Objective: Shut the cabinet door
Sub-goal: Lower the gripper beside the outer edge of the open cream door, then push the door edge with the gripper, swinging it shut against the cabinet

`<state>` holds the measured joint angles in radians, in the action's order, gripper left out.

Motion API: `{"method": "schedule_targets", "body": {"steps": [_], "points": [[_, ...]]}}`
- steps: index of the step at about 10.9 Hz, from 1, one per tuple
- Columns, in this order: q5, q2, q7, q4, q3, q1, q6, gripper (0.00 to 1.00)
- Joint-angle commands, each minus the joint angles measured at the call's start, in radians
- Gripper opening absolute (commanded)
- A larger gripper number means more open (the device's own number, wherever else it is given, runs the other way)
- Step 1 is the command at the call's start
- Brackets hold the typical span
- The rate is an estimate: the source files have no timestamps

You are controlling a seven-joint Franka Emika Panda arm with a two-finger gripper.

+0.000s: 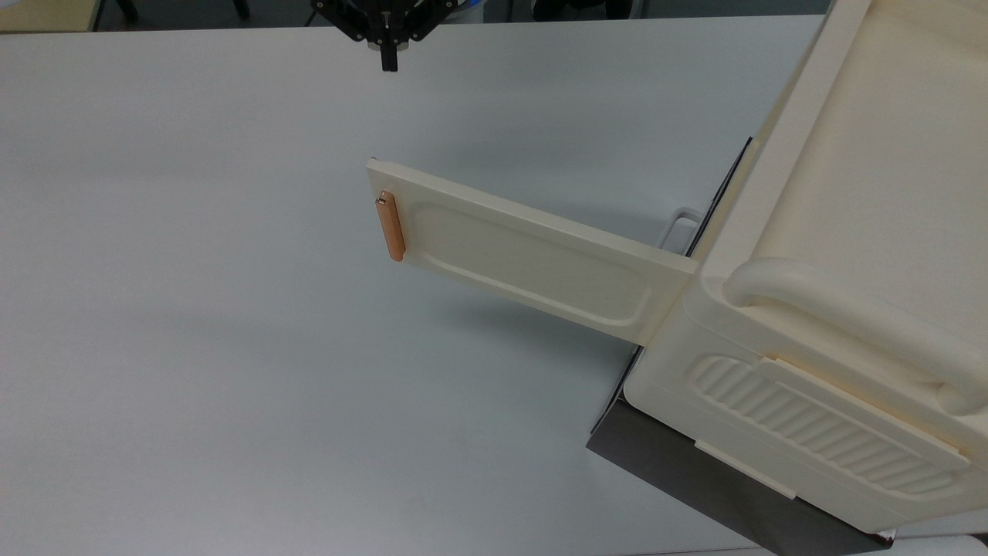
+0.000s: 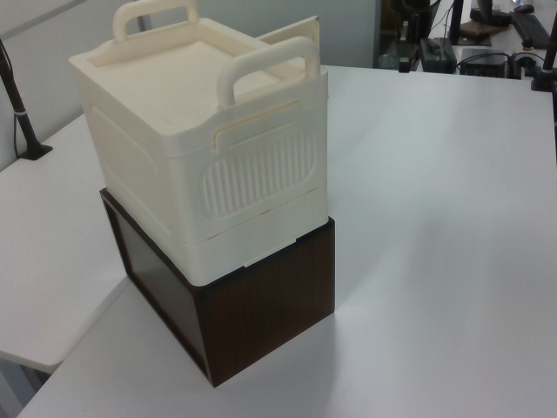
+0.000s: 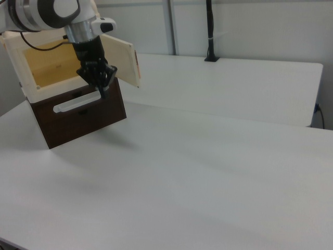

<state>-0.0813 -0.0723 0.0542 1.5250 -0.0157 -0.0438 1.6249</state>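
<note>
Cabinet door swung wide open, hinged at the top view's left corner of the cabinet, orange handle at its free end. Claw pressed together, empty, above the white surface at the top view's upper edge, well apart from the door. Cabinet seated on a dark base.

A cream cabinet of smooth, faintly glossy plastic, its door carrying a copper-toned bar handle. It sits on a dark wood-grain base atop a matt white bench.
</note>
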Motion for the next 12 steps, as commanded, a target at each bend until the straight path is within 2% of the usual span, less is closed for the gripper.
{"method": "schedule_targets", "body": {"steps": [1,5,8,10,12], "points": [[0.086,-0.011,-0.039,-0.055,0.002,-0.005,0.119,0.00],[0.089,-0.046,-0.226,-0.097,-0.001,-0.008,0.443,0.00],[0.083,-0.093,-0.261,-0.098,-0.001,-0.008,0.731,0.00],[0.078,-0.127,-0.269,-0.098,0.000,-0.008,0.846,0.00],[0.075,-0.150,-0.269,-0.098,0.000,-0.008,0.885,0.00]]}}
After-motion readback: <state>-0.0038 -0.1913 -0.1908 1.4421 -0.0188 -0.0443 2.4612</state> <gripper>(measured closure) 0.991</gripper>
